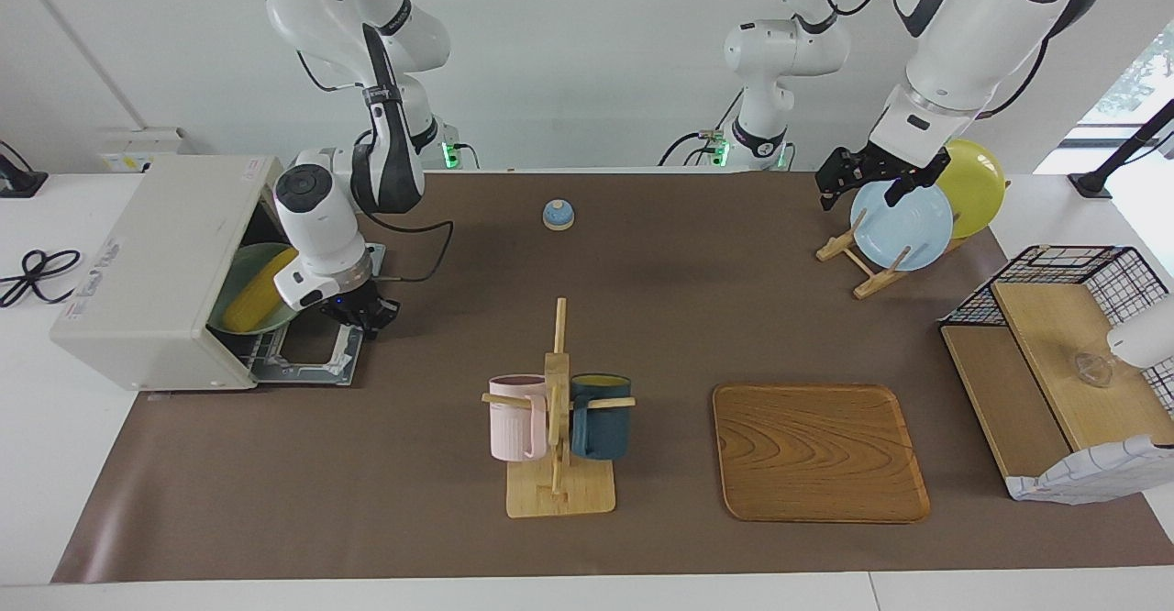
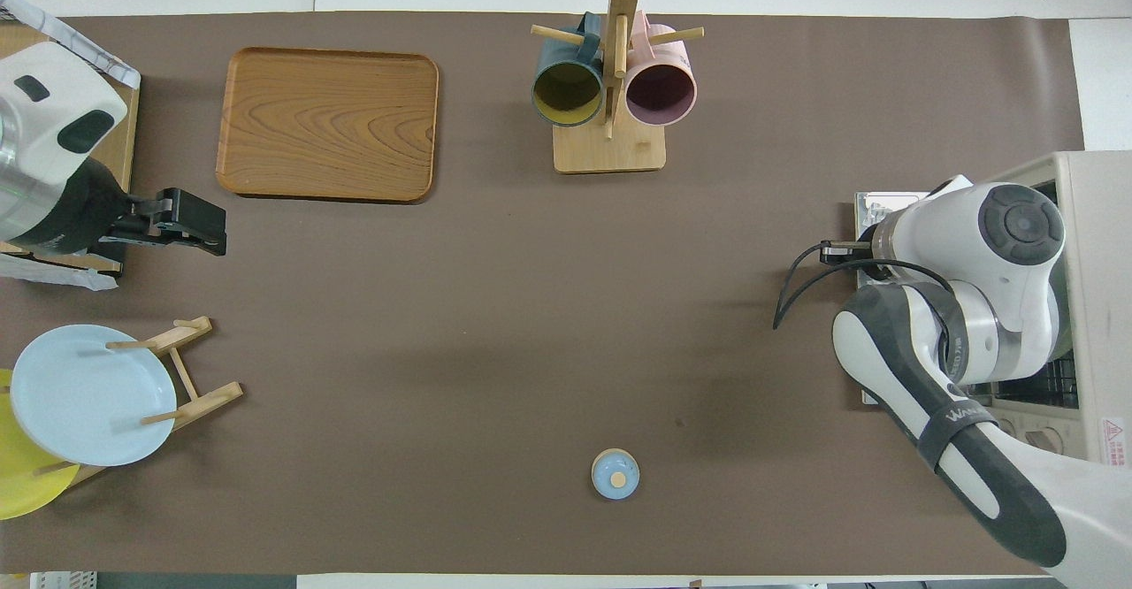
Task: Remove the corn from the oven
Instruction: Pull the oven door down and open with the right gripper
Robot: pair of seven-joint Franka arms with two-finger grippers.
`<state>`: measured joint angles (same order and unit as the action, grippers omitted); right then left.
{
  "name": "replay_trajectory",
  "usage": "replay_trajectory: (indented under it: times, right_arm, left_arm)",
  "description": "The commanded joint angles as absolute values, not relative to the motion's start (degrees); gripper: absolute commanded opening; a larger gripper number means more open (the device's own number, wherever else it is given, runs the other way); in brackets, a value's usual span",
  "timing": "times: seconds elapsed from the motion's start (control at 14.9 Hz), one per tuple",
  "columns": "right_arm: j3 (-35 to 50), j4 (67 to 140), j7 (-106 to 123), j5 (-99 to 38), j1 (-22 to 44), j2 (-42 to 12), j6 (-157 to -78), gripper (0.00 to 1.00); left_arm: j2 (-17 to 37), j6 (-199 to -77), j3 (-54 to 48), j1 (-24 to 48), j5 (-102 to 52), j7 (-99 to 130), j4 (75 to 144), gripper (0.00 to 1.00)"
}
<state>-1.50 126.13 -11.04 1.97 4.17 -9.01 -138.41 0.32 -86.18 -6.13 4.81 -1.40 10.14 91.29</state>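
Only the facing view shows the corn (image 1: 259, 296), lying on a green plate (image 1: 240, 267) inside the oven (image 1: 151, 267); overhead, the right arm hides it. The right gripper (image 1: 363, 315) sits low at the lowered oven door (image 1: 307, 354); whether it grips anything cannot be told. The left gripper (image 1: 867, 178) hangs open high between the plate rack (image 1: 853, 258) and the wooden tray.

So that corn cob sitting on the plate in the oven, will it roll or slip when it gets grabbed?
Probably yes. The corn is rounded and tapered, so it may roll in a curve if nudged. It lies on a green plate inside the oven, a smooth surface where it could slide. It looks stiff, so it should hold its shape.
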Motion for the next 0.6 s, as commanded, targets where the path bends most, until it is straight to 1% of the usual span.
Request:
replay_trajectory:
  times: [0.0,0.07,0.13,0.27,0.34,0.4,0.54]
  right_arm:
    - [-0.1,119.9,-13.9,0.4,4.1,-8.5,-130.8,0.32]
    - [-0.1,117.8,-14.4,0.5,4.0,-8.6,-128.5,0.4]
    - [-0.3,116.1,-14.4,1.0,4.0,-8.4,-125.8,0.41]
    - [-0.7,114.7,-14.9,2.0,3.4,-5.9,-117.9,0.4]
    - [-0.8,114.7,-15.1,3.6,3.0,-4.8,-114.6,0.36]
    - [-0.8,115.0,-15.1,5.6,1.6,-4.4,-113.0,0.34]
    - [-0.7,115.9,-14.9,6.8,-0.4,-3.8,-111.9,0.33]
  left_arm:
    - [-0.1,-85.8,-6.5,4.0,-2.0,10.5,91.7,1.0]
    - [-0.1,-85.8,-6.5,4.0,-2.0,10.5,91.7,1.0]
    - [-0.1,-85.8,-6.5,4.0,-2.0,10.5,91.7,1.0]
    - [-0.1,-85.8,-6.5,4.0,-2.0,10.5,91.8,1.0]
    - [-0.1,-85.8,-6.5,4.0,-2.0,10.5,91.7,1.0]
    - [-0.1,-85.8,-6.5,4.0,-2.0,10.5,91.8,1.0]
    - [-0.1,-85.8,-6.5,4.0,-2.0,10.5,91.7,1.0]
